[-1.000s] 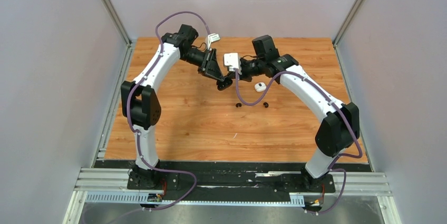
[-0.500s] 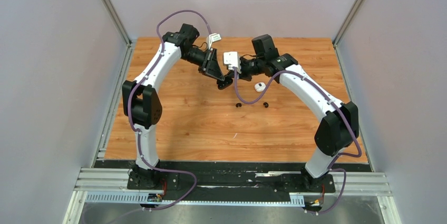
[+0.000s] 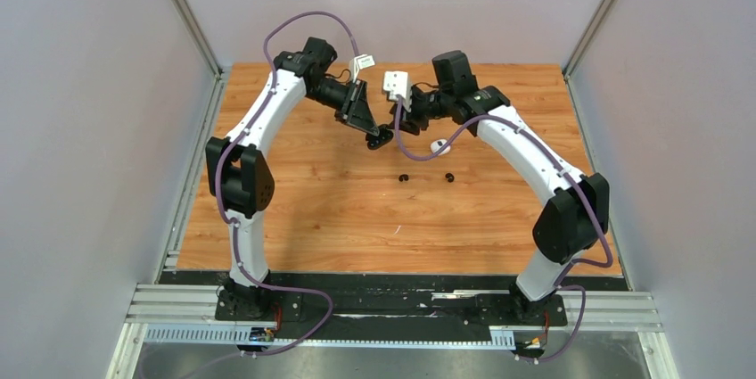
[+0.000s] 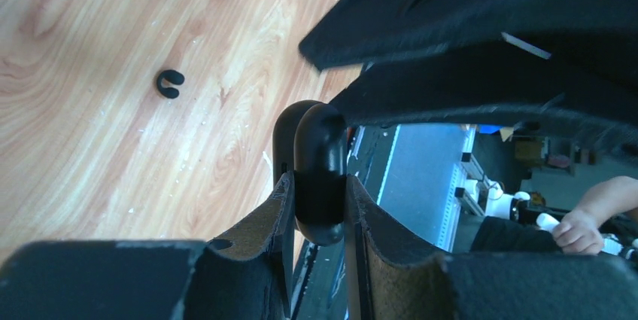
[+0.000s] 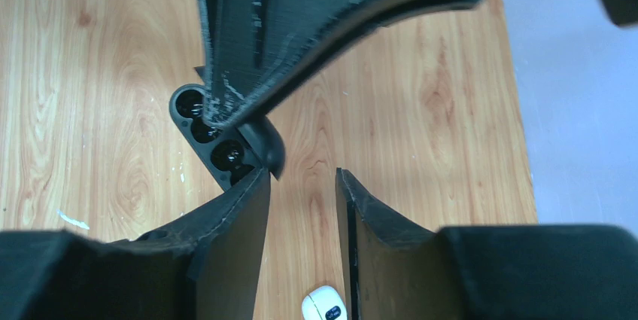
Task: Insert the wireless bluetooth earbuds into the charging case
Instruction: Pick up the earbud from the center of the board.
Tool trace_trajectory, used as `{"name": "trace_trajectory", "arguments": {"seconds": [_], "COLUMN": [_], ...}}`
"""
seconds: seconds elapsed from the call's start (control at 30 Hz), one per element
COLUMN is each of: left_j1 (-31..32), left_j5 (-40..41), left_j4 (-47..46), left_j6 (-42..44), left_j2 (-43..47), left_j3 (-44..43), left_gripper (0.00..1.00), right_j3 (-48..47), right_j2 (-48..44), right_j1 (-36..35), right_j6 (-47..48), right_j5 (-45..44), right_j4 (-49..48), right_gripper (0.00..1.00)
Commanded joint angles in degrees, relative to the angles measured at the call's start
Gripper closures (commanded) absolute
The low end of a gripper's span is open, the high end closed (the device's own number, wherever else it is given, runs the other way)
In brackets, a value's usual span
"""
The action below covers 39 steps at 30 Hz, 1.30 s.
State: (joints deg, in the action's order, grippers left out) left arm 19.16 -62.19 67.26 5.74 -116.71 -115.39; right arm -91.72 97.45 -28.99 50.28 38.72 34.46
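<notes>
Earbuds point(image 3: 403, 177), two black ones, lie on the table point(image 3: 312, 218), apart from the black charging case point(image 5: 226, 156). The left gripper point(image 4: 320, 192) pinches that case, holes showing. The right gripper point(image 5: 301, 184), shut a second ago, is now spread, empty, pulled back. The case looks ready.

- Your wooden tabletop point(image 3: 339, 218) shows warm orange grain.
- Plain pale walls point(image 3: 80, 129) enclose it on three sides.
- Metal rails point(image 3: 169, 303) line its near edge.
</notes>
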Motion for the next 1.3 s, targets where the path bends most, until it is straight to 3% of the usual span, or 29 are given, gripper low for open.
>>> {"name": "trace_trajectory", "arguments": {"seconds": [0.0,0.2,0.43,0.6,0.97,1.27], "left_j1": [0.5,0.4,0.4,0.4,0.4,-0.1], "left_j5": [0.4,1.9,1.9,1.6,1.6,1.5], "left_j4": [1.8,2.4,3.0,2.8,2.3,2.0], "left_j6": [3.3,5.2,5.8,5.9,5.6,6.2], "left_j2": [1.8,2.1,2.6,3.4,4.7,6.4], "left_j3": [-3.2,-2.7,-2.4,-0.8,1.6,3.8], "left_gripper": [1.0,1.0,1.0,1.0,1.0,1.0], "right_j3": [-5.3,1.8,18.1,25.4,22.6,17.8], "right_j2": [-4.3,-8.9,-8.6,-5.8,5.6,11.3], "right_j1": [3.7,11.1,20.4,24.8,25.1,22.6], "right_j6": [-8.2,-17.3,-31.9,-35.1,-41.0,-41.0], "right_j5": [3.3,8.4,-0.5,-6.7,-7.9,-10.7], "right_j4": [-2.3,-0.9,2.8,0.0,-2.2,-1.2], "right_gripper": [0.58,0.52,0.69,0.71,0.73,0.65]}}
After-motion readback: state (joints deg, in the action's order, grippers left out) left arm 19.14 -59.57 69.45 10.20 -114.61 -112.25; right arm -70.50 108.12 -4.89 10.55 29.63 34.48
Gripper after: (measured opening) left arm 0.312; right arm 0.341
